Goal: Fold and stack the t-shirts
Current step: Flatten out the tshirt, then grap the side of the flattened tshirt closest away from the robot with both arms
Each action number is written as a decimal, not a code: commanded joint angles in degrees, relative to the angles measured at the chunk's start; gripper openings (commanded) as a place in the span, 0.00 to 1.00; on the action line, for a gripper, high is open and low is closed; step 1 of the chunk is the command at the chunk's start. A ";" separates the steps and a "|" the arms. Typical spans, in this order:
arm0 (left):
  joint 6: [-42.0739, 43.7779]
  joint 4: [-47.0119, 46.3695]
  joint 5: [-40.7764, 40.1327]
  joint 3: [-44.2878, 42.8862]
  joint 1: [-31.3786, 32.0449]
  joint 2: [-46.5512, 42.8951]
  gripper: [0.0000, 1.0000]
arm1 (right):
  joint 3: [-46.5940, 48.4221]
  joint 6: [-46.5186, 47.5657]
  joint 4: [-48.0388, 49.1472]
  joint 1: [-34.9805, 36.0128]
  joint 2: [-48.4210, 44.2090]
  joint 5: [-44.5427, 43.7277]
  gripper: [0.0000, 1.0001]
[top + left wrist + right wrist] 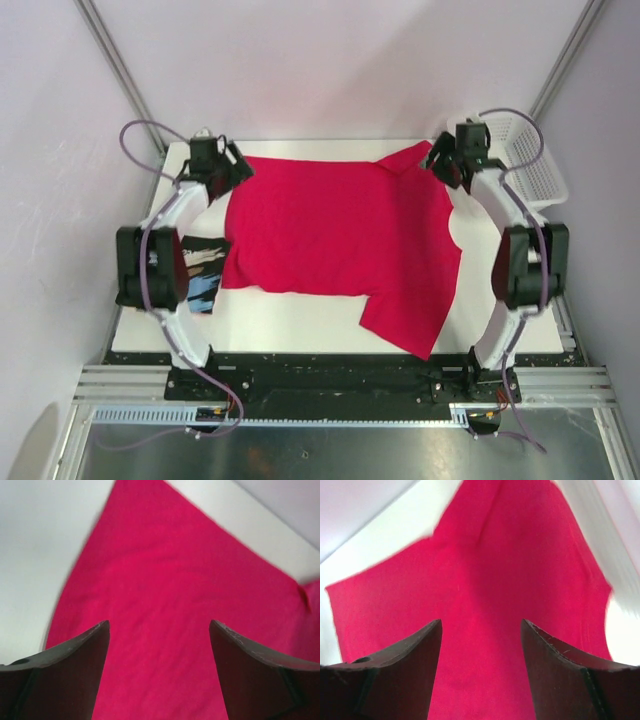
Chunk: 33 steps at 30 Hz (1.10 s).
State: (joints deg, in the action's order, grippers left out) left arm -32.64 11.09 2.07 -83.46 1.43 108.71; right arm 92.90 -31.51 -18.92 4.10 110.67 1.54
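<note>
Progress: I judge the black t-shirt folded already; stacking not begun.
Crimson t-shirt (340,235): spread flat across the white counter (300,325), one sleeve toward the near edge.
Black t-shirt (203,272): printed, folded at the crimson one's left edge.
Jaws: left jaws and right jaws both open, empty, over the far corners.
Cloth: I see soft, matte, lightly wrinkled fabric.

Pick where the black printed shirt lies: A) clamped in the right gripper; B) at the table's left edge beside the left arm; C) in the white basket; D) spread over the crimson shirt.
B: the black shirt sits at the left edge of the table, left of the spread crimson shirt.
</note>
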 commanded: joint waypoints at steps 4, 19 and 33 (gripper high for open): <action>-4.63 -0.55 2.55 23.01 1.04 -19.30 0.82 | -23.19 -5.07 -2.14 -0.29 -22.86 1.75 0.64; -6.92 0.35 -4.67 35.74 -0.83 -21.03 0.78 | -46.37 -3.34 0.51 -8.74 -33.06 5.72 0.52; -5.81 5.73 -13.13 36.16 -5.58 -21.51 0.78 | -50.04 -1.45 2.77 -12.28 -30.01 6.94 0.49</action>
State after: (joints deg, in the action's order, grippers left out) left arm -39.00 14.63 -6.35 -46.83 -2.98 87.66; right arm 43.55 -34.48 -18.00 -7.20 80.07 7.60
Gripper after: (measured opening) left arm 0.779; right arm 0.498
